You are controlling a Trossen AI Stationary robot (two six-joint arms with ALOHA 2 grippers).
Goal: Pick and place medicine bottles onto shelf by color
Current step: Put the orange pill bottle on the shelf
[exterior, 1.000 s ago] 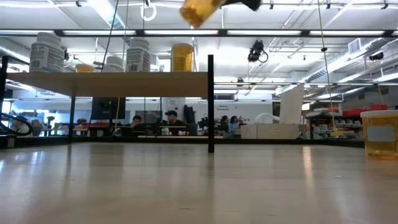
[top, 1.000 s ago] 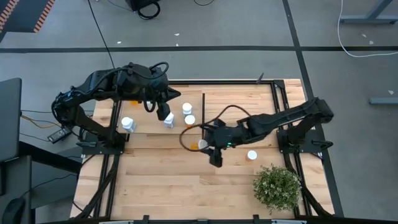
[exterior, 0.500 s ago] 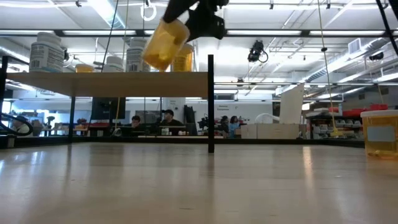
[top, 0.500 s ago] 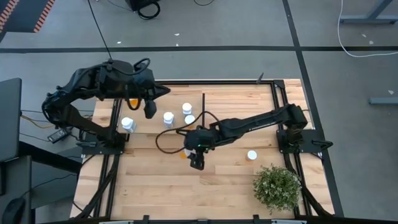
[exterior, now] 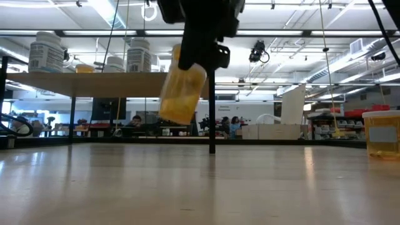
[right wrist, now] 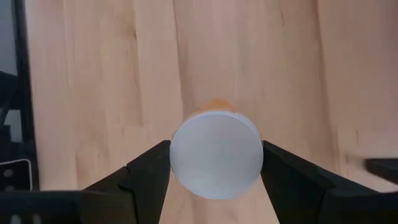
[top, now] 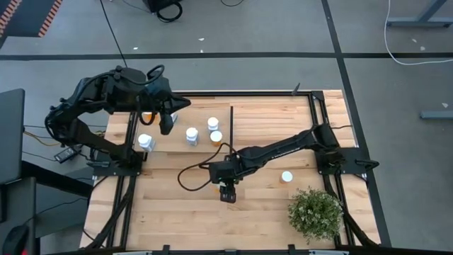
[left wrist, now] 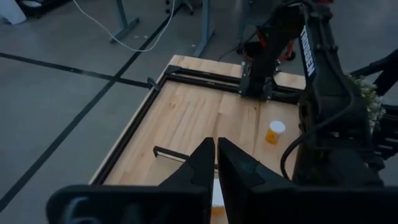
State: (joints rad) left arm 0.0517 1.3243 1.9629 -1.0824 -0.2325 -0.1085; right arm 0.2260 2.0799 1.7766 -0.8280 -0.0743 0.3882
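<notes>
My right gripper (top: 226, 190) is shut on an orange medicine bottle (exterior: 182, 94) with a white cap (right wrist: 216, 154), over the bare table near its middle, clear of the wood. My left gripper (top: 166, 125) is shut and empty above the left part of the shelf (top: 177, 113); it also shows in the left wrist view (left wrist: 216, 155). On the shelf stand white-capped bottles (top: 191, 134), (top: 145, 140), (top: 212, 123) and an orange one (top: 216, 136). The shelf's black divider (top: 232, 124) stands at its right edge. Another orange bottle (top: 287, 177) stands on the table at the right. My right gripper pinches the orange bottle at its cap end (right wrist: 180, 163) between its two fingers, one on each side of the round cap. The fingers come from above, pointing down. The bottle hangs below them, tilted, its body (exterior: 181, 103) clear of the table.
A bushy potted plant (top: 315, 212) stands at the near right corner. The right arm (top: 283, 149) stretches across the table's middle from its base (top: 333, 152). Bare wood (top: 170, 205) lies near and left of the right gripper. People sit far behind the table (exterior: 169, 119).
My right gripper has carried the orange bottle toward the table's left and near edges and down; the bottle now hangs lower, still tilted. My left gripper has drawn back toward the left from a white bottle, which stays standing on the shelf.
</notes>
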